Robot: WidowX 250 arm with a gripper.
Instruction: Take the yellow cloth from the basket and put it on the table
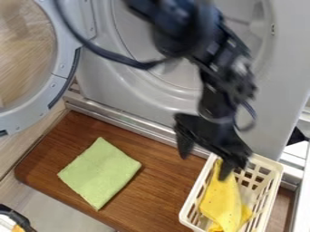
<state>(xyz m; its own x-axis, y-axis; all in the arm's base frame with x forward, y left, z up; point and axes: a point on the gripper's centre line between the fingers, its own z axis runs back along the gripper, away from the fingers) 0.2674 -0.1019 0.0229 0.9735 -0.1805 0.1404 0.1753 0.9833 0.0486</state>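
Since the gripper (pixel 205 166) has its two fingers spread wide with nothing pinched between them, call this the pre-grasp step: lining up on the cloth, pick not made. Hand sits right of centre, pointing down at the basket's upper left corner. One finger is left of the basket, over the wood; the other overlaps the top end of the yellow cloth (pixel 223 204) from this angle, contact can't be confirmed. Black arm (pixel 205 54) above it, coming from the top edge.

Target cloth is inside the white basket (pixel 269 163), lower right of frame, bunched lengthwise along the basket's left side, upper end near the rim. Basket has slotted walls and stands on the brown wooden table (pixel 160 195).

Further out: green cloth (pixel 101 173) flat on the wood, left of centre, not the target. Grey appliance (pixel 142 97) behind, round door (pixel 62 68) open at upper left.

Next move, my read: shift right so both fingers come down inside the rim, straddle a fold, close, then lift straight up until the lower end clears the wall. Place after that, probably on the wood between green cloth and basket. Risks: left finger catching the rim, a thin pinch slipping, basket dragged along.
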